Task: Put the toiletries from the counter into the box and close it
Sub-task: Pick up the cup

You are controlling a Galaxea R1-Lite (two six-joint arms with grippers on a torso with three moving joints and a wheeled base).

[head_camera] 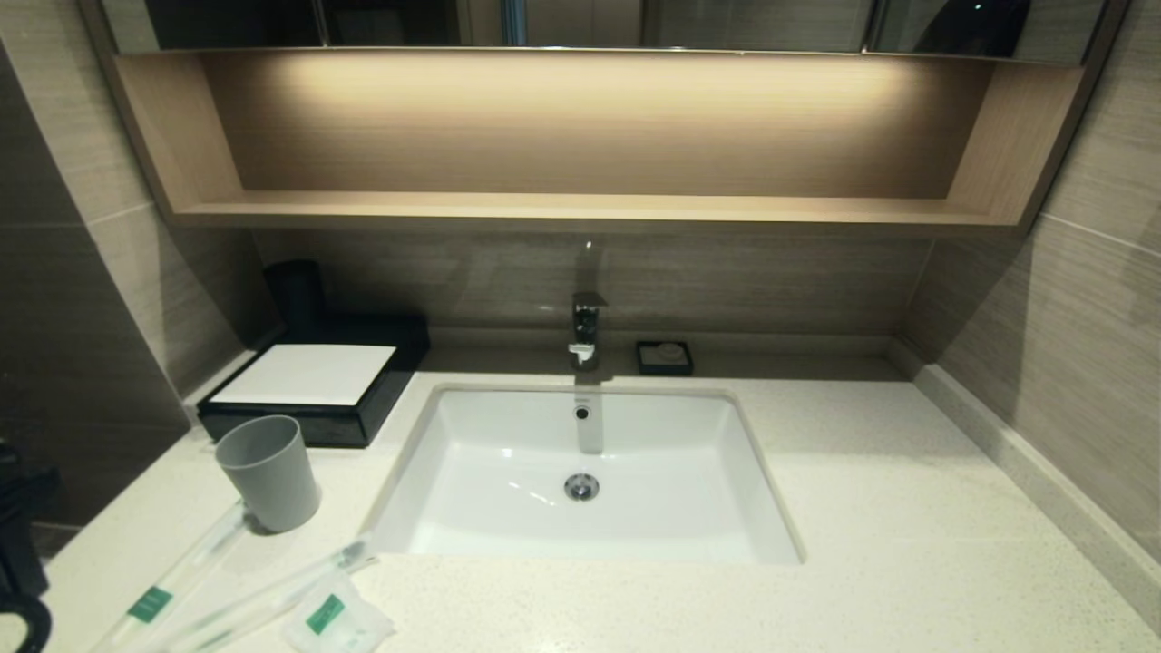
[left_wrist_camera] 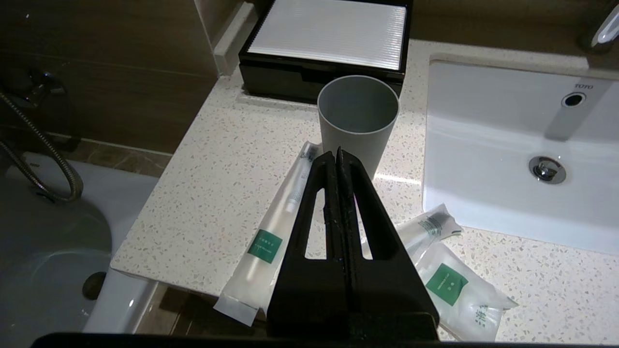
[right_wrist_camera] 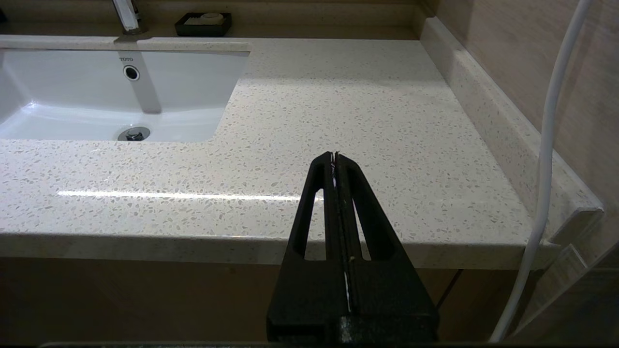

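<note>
Left wrist view: left gripper (left_wrist_camera: pixel 337 153) was clenched on nothing, hovering above the counter's (left_wrist_camera: pixel 232 159) front-left corner, tips pointing twd the grey cup (left_wrist_camera: pixel 358 123). One wrapped stick (left_wrist_camera: pixel 276 227) lay just left of the fingers, the 2nd stick (left_wrist_camera: pixel 428 226) mostly hidden behind them, w/ the square sachet (left_wrist_camera: pixel 452 285) touching it on the sink (left_wrist_camera: pixel 493 159) side. The box (left_wrist_camera: pixel 321 53) sat behind the cup by the wall, drawer shut. Right gripper (right_wrist_camera: pixel 335 157) was also clenched, empty, parked off the counter's front edge, right of the sink. Soap dish (head_camera: pixel 664 357) at the back beside the tap (head_camera: pixel 585 328).
</note>
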